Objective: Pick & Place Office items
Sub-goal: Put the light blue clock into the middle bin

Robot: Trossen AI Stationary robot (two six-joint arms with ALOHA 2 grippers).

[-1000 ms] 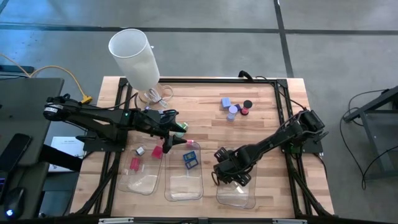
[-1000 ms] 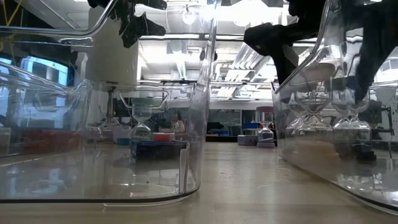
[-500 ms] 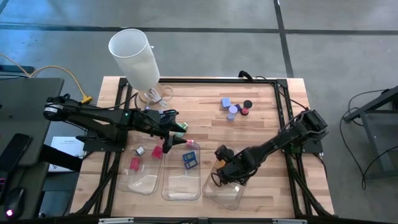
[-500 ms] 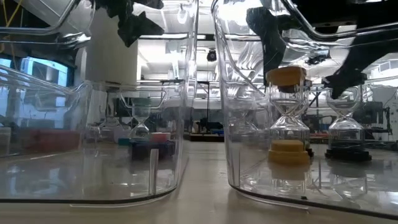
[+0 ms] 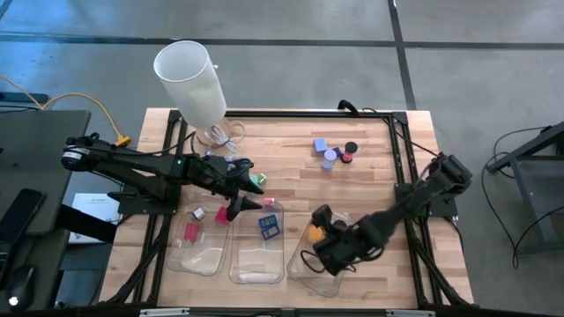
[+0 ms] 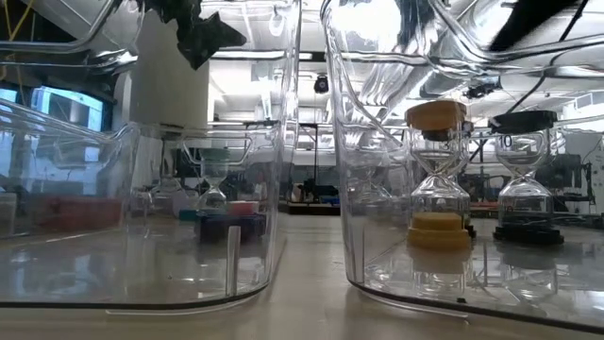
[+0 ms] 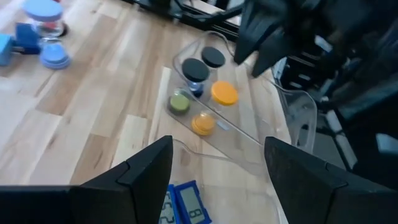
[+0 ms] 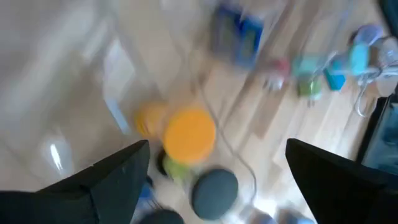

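Note:
The office items are small sand timers and blocks. An orange timer and a black-capped one stand upright in the right clear tray, with a green one beside them. My right gripper hangs open above that tray, its fingers wide over the orange cap. My left gripper is open and level above the table, between a green piece and a pink piece, with nothing between its fingers. A blue timer lies in the middle tray.
A tall white cylinder stands at the far left. Blue, purple, black and red caps sit in a cluster at the far right. The left tray holds a red piece; a small grey cube lies beside it.
My right gripper has risen out of the right tray and stayed above it, tipping more steeply down. That tray has slid and turned toward the middle tray and now lies slanted; the orange timer, earlier covered by the gripper, shows inside it.

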